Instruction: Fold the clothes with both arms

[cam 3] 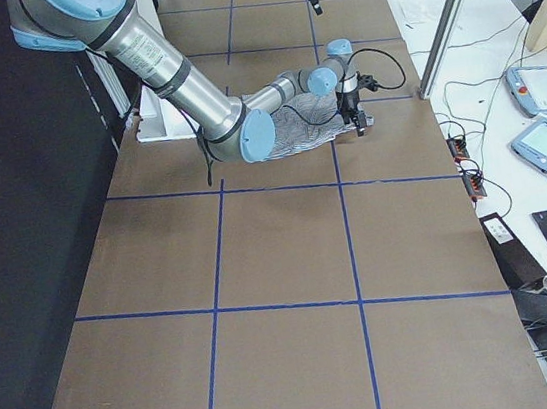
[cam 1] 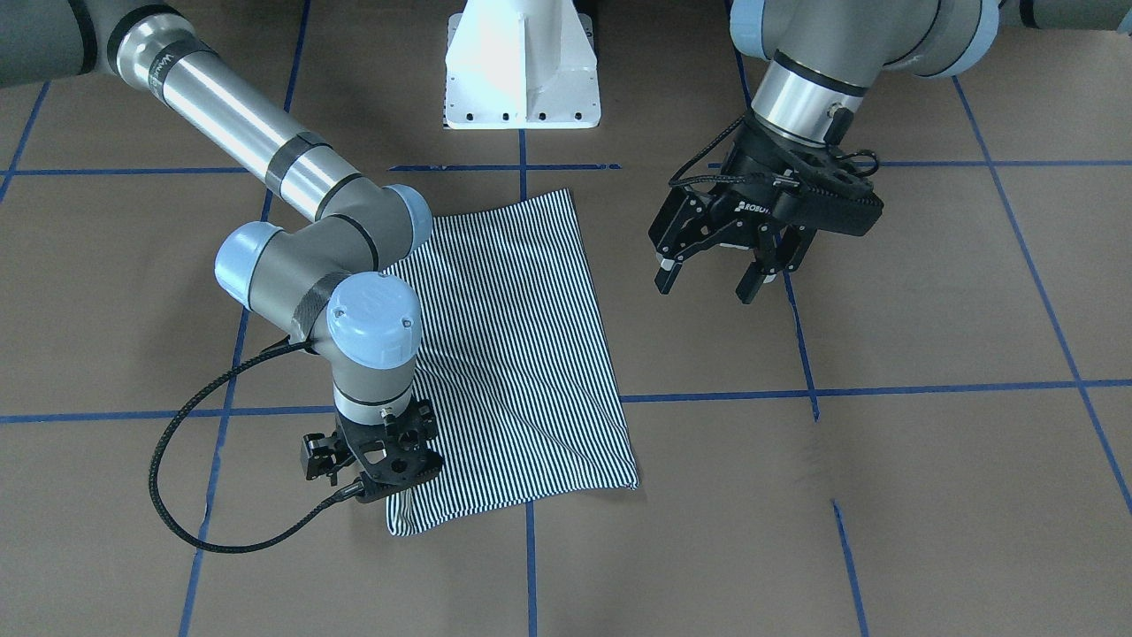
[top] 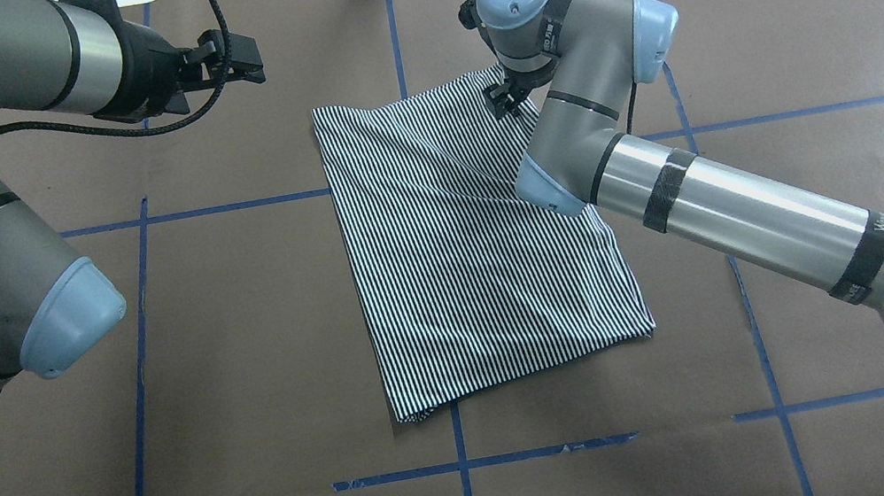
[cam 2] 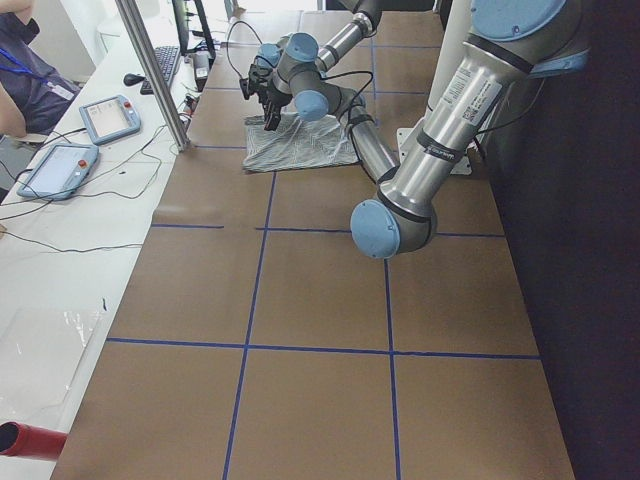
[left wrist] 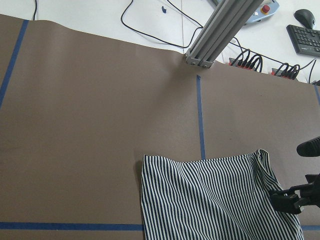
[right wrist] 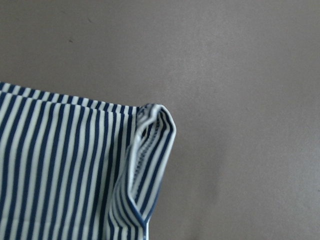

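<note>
One broad table (cam 1: pixel 929 495), covered in brown paper and ruled into squares with blue tape, fills most of what you see. Over it reach the two grey arms: the right arm (cam 1: pixel 265 150) stretches across from the robot's side to the shirt's far edge, and the left arm (cam 1: pixel 814 88) stays raised on the other side, well apart from the cloth. Between them, near the table's middle, you have the striped polo shirt (cam 1: pixel 522 354), folded into a rough rectangle and lying flat, with a few shallow creases running across it. Behind it, at the robot's edge of the table, stands the white pedestal base (cam 1: pixel 522 71). The left gripper (cam 1: pixel 707 285) hangs above bare paper beside the shirt, touching nothing, with its two fingers spread wide. The right gripper (top: pixel 505 101) points straight down at the shirt's corner on the operators' side; you cannot tell from any view whether its jaws are spread or pressed together, nor whether they pinch the cloth. In the right wrist view that shirt corner (right wrist: pixel 152 145) is curled over on itself, so its hem stitching shows.
</note>
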### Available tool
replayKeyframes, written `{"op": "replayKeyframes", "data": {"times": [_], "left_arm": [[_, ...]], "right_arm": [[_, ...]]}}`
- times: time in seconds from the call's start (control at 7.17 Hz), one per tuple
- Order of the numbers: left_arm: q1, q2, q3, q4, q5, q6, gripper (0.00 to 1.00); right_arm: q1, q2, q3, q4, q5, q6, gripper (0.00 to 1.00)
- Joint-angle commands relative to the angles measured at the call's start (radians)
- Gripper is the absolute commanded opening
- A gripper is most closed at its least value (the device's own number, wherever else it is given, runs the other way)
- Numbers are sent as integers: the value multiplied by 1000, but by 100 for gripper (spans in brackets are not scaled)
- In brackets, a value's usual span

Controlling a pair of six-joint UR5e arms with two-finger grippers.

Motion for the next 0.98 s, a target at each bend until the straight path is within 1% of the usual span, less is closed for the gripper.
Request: {"op": "replayKeyframes", "data": {"times": [0.0, 0.14, 0.28, 0.42, 0.56, 0.7, 0.84], "left_arm": [[2, -3, 0, 0, -1, -1, 100], [0, -1, 3, 0, -1, 0, 100], [3, -3, 3, 0, -1, -3, 100], [8, -3, 6, 2, -3, -30, 100], [35, 2, 1, 3, -67, -129, 100], [44, 6, -2, 5, -160, -272, 100], [111, 14, -18, 18, -164, -416, 100]], "right_arm": [[76, -30, -22, 4, 2, -114, 100], [109, -26, -19, 4, 11, -153, 100], [111, -17, -13, 5, 40, -149, 100], [120, -17, 25, 5, 108, -144, 100], [137, -35, 87, -4, 217, -132, 100], [138, -91, 170, -10, 288, -75, 100], [138, -169, 294, -48, 364, -10, 100]]}}
